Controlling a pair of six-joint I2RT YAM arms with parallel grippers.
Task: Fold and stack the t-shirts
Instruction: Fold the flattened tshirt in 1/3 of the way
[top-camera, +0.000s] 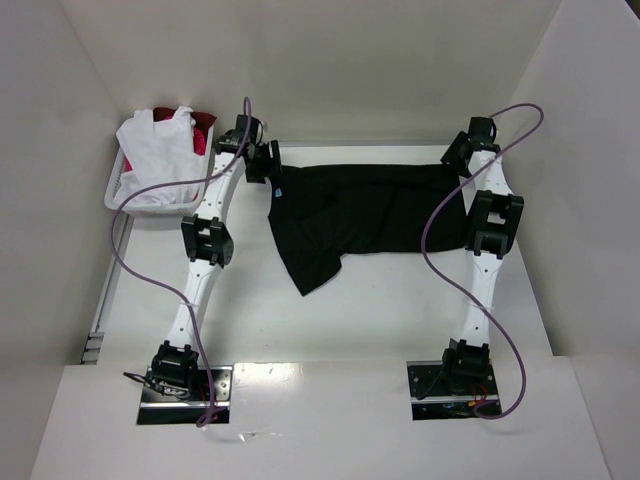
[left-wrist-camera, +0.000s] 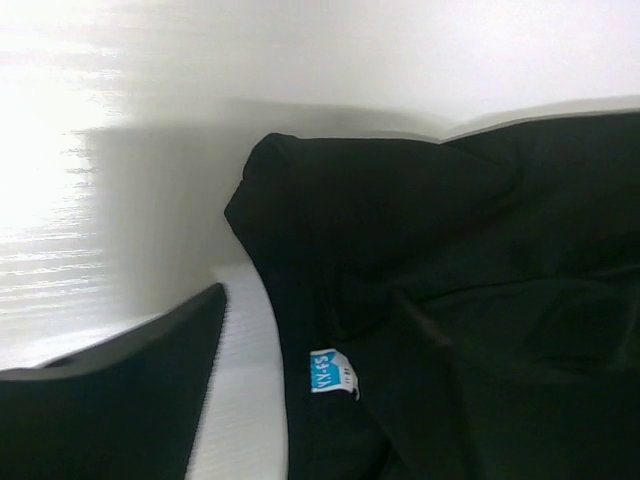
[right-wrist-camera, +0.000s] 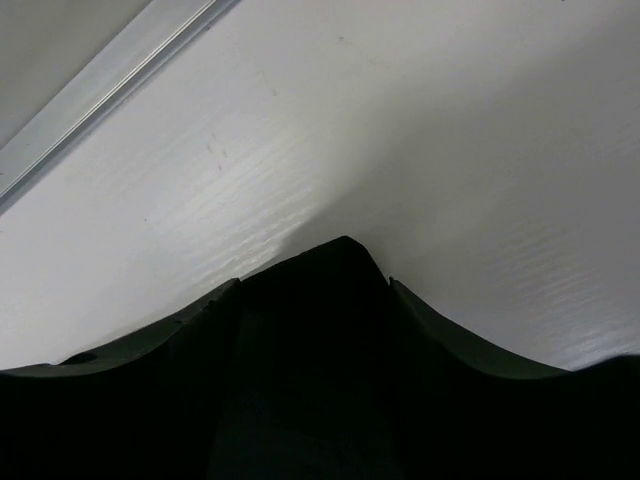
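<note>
A large black t-shirt (top-camera: 370, 210) lies spread across the back of the table, one part trailing toward the front. Its light-blue neck label (left-wrist-camera: 333, 372) shows in the left wrist view. My left gripper (top-camera: 270, 165) sits at the shirt's back left corner. One finger (left-wrist-camera: 110, 400) stands apart from the cloth with bare table between, the other is over the cloth, and the jaws look open. My right gripper (top-camera: 457, 155) is at the back right corner. Its fingers (right-wrist-camera: 160, 345) stand wide apart, and a peak of black cloth (right-wrist-camera: 340, 300) lies between them.
A white basket (top-camera: 150, 205) stands at the back left, beside the left arm. It holds a white t-shirt (top-camera: 155, 150) and a red one (top-camera: 203, 130). White walls close in the table at the back and on both sides.
</note>
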